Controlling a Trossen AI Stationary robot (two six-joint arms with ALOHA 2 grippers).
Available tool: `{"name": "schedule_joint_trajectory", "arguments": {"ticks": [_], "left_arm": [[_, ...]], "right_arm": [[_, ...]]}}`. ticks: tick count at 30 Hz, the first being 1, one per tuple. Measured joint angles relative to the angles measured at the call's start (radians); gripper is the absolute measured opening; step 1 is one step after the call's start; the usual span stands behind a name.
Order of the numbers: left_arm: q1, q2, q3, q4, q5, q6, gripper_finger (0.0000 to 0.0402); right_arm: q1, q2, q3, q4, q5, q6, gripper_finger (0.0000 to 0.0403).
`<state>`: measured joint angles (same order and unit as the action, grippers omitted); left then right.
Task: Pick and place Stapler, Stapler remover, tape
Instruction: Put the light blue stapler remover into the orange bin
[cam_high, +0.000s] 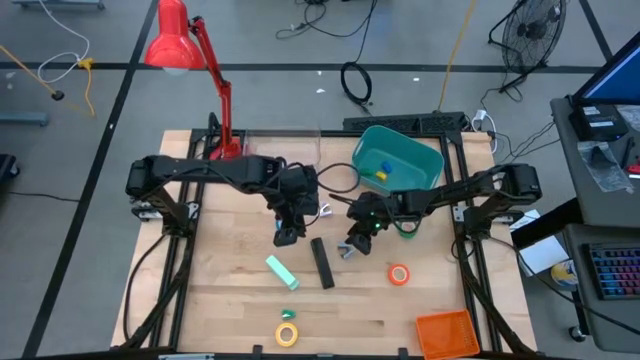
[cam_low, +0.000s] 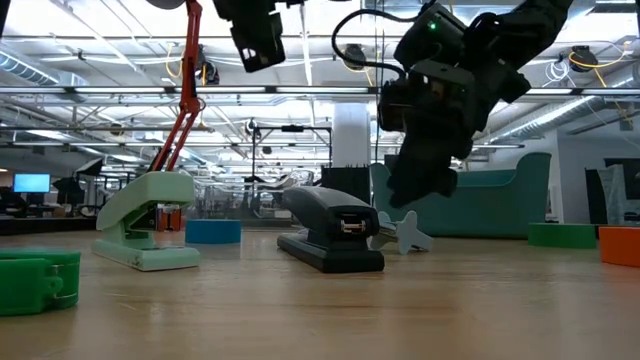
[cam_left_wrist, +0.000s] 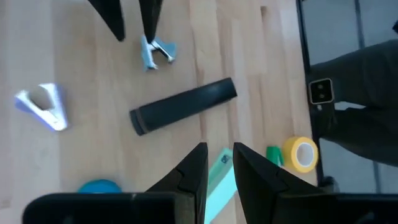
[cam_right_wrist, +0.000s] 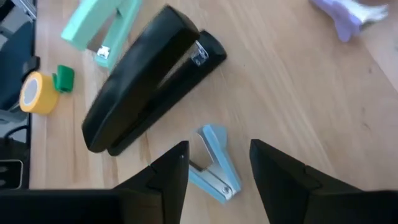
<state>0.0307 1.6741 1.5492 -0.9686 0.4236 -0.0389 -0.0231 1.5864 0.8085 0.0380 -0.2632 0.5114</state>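
At centre frame in the high view, the right gripper (cam_high: 352, 247) hangs with fingers apart over the pale blue staple remover (cam_right_wrist: 214, 171), beside the black stapler (cam_high: 321, 262), holding nothing.

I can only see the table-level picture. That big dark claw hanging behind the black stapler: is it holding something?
Observer: No. The right gripper is open, and a small pale blue staple remover lies on the wood under it.
Operator: Is there any tape I'm missing?
Observer: Yes, a yellow tape roll lies near the table's front edge.
Operator: And the other claw, up at the top?
Observer: The left gripper hangs over the table near the mint-green plastic stapler, fingers slightly apart, holding nothing.
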Motion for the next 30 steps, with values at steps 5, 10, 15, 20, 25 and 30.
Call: {"name": "schedule_joint_trajectory", "arguments": {"ticks": [5, 10, 15, 20, 25, 30], "left_arm": [[0.000, 0.000, -0.021, 0.046, 0.003, -0.023, 0.0076], [0.001, 0.000, -0.021, 0.066, 0.001, -0.042, 0.0076], [0.000, 0.000, -0.021, 0.097, 0.000, -0.054, 0.0076], [0.002, 0.000, -0.021, 0.110, 0.003, -0.061, 0.0076], [0.002, 0.000, -0.021, 0.110, 0.003, -0.069, 0.0076], [0.002, 0.000, -0.021, 0.111, 0.003, -0.082, 0.0076]], "right_arm": [[0.000, 0.000, 0.000, -0.001, 0.000, 0.008, 0.0162], [0.000, 0.000, 0.000, -0.002, 0.000, 0.008, 0.0156], [0.000, 0.000, 0.000, -0.002, 0.001, 0.008, 0.0160], [0.005, 0.001, 0.000, 0.000, 0.002, 0.008, 0.0161], [0.021, 0.061, -0.002, 0.058, -0.007, 0.030, 0.0162], [0.039, 0.136, -0.002, 0.120, -0.026, 0.068, 0.0160]]}}
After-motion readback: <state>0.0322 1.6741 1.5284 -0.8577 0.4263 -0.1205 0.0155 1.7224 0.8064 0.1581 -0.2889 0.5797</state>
